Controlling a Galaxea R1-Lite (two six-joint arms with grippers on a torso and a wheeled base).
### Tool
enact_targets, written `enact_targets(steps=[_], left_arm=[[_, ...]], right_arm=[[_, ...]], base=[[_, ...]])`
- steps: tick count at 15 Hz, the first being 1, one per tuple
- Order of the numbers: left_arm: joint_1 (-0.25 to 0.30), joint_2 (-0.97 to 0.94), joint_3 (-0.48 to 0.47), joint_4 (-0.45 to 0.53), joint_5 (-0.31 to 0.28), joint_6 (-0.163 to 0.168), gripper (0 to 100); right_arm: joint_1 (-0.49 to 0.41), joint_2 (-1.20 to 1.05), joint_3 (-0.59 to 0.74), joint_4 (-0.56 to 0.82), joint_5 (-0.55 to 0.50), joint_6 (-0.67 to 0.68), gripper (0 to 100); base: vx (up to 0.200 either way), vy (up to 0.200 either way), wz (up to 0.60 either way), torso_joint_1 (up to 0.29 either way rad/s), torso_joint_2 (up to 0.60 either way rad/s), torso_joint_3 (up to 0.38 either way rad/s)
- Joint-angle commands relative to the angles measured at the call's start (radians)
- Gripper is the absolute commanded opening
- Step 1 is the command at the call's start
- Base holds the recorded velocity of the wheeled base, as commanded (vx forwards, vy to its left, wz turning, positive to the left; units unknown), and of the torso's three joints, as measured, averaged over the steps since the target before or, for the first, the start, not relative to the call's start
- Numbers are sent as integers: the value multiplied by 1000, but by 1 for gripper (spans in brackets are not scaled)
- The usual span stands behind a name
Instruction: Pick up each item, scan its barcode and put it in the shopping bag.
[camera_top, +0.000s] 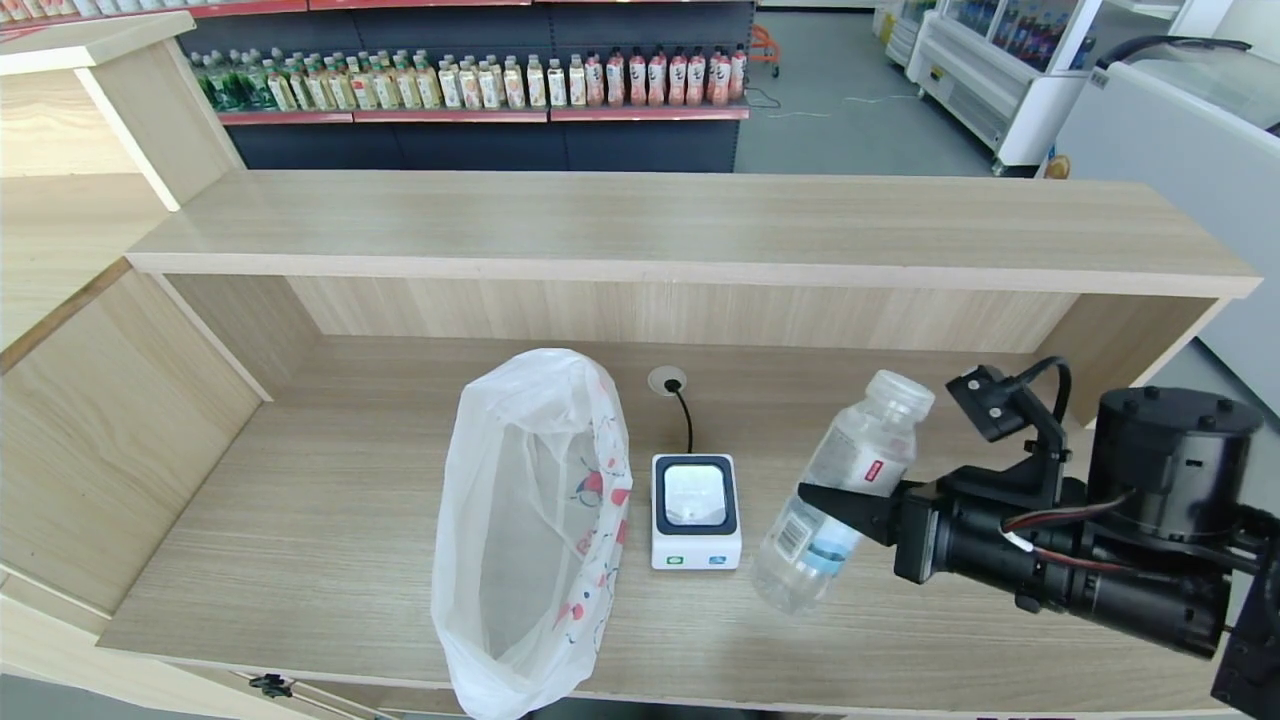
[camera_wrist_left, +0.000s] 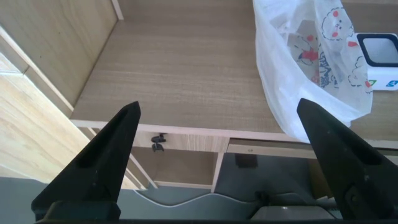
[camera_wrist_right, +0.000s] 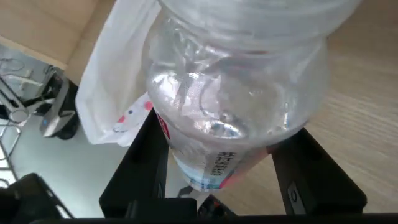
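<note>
Just right of the scanner (camera_top: 695, 510), your right pincer (camera_top: 830, 500) clamped the tilted water bottle (camera_top: 860, 440) above the tabletop (camera_top: 330, 530), barcode seemingly angled for reading, while your left pincer (camera_wrist_left: 219, 109) hung open near the shopping bag (camera_top: 530, 530).

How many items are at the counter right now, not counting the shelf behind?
1: a clear water bottle held in the right gripper, right of the scanner. The shopping bag could hide others.
</note>
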Motion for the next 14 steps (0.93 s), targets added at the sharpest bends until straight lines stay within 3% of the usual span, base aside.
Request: enact_targets(steps=[1,6,11,14], left_arm=[[-1,0,0,0,0,0,100],[1,0,0,0,0,0,100],[-1,0,0,0,0,0,100],[1,0,0,0,0,0,100]], right_arm=[[60,-86,-1,17,47,28,0],[79,-108,5,24,271,29,0],[128,-108,5,24,281,25,0],[143,-109,4,24,341,19,0]], base=[[0,0,0,0,0,0],[0,0,0,0,0,0],[0,0,0,0,0,0],[0,0,0,0,0,0]])
